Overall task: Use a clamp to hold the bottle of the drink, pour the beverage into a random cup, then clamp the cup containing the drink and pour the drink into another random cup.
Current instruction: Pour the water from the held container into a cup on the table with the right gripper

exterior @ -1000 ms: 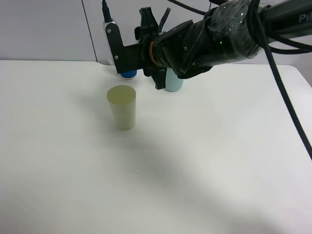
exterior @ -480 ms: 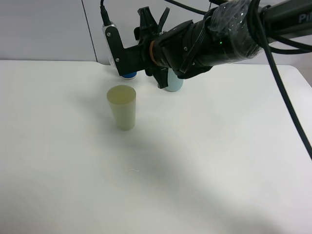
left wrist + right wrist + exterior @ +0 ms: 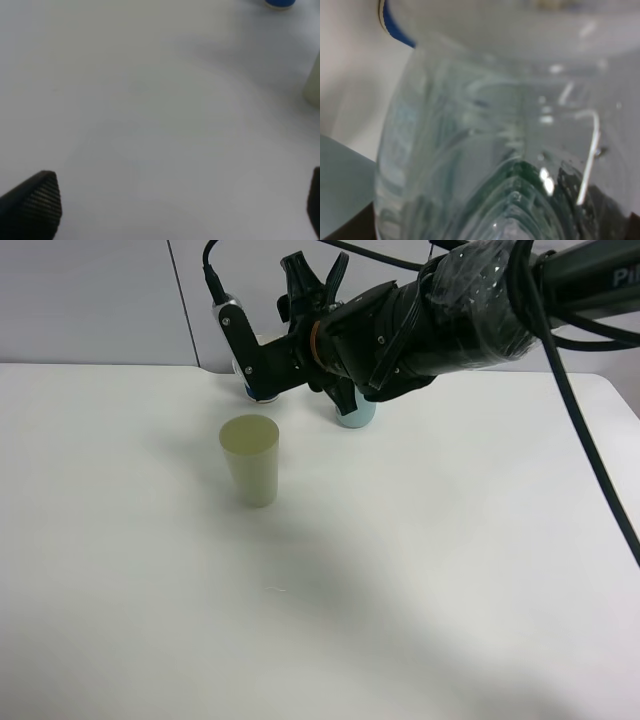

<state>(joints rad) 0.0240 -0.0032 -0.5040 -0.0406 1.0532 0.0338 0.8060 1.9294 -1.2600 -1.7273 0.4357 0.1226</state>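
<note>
My right gripper [image 3: 285, 345], on the thick plastic-wrapped arm, reaches across to the back of the table and is shut on the clear bottle [image 3: 485, 150], which fills the right wrist view. In the high view the gripper hides the bottle, and I cannot make out the beverage. The pale yellow-green cup [image 3: 250, 460] stands upright in front of and below that gripper, apart from it. The left wrist view shows it at the edge [image 3: 314, 85]. My left gripper [image 3: 172, 210] is open over bare table, only its dark fingertips [image 3: 32, 205] showing.
A teal cup [image 3: 356, 416] stands behind the right gripper. A white cup with a blue band [image 3: 262, 393] is mostly hidden behind the right wrist's camera bracket and shows in the left wrist view [image 3: 280, 2]. The white table [image 3: 420, 570] spreads in front.
The right wrist has rolled a little with the bottle, so its black camera bracket now slants more than before. The cups have not moved.
</note>
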